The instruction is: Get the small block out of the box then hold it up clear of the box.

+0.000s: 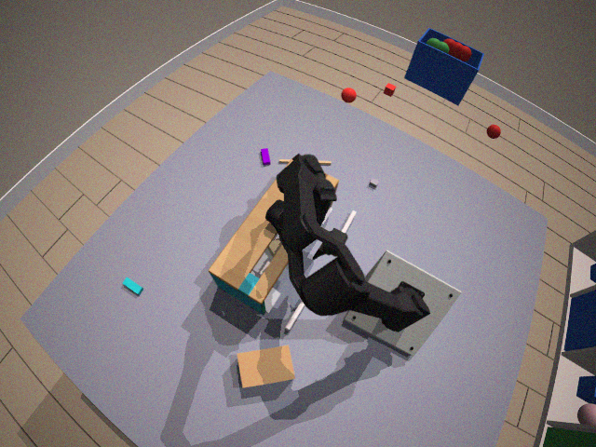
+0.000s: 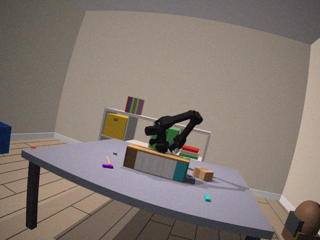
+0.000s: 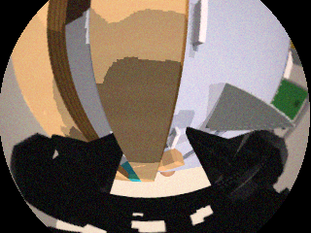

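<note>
Currently the claw [image 1: 307, 242] [image 2: 166, 151] [image 3: 158, 131] is hovering wide and empty over the slotted box [image 1: 240, 240] [image 2: 155, 165] [image 3: 141, 92], seemingly lining up for extraction; block position I can't tell, so next move is needing a confirmed exit end before pushing.

Box [image 1: 240, 245] [image 2: 155, 164] [image 3: 141, 97]: far part of its top covered by the arm [image 1: 307, 216] [image 2: 178, 118] in the top view; in the wrist view, cut by the upper edge. Interior: mostly hidden; contents too small and shadowed to tell, the small block possibly among them. Gripper [image 1: 323, 250] [image 2: 166, 149] [image 3: 158, 131]: fingertips partly masked by the arm from above, indistinct against its dark links in the exterior view. White bar [image 1: 349, 220] [image 3: 200, 21]: cut by the wrist view's upper edge. Blue bin [image 1: 442, 69] [image 2: 4, 138]: cropped at the exterior view's left edge.
</note>
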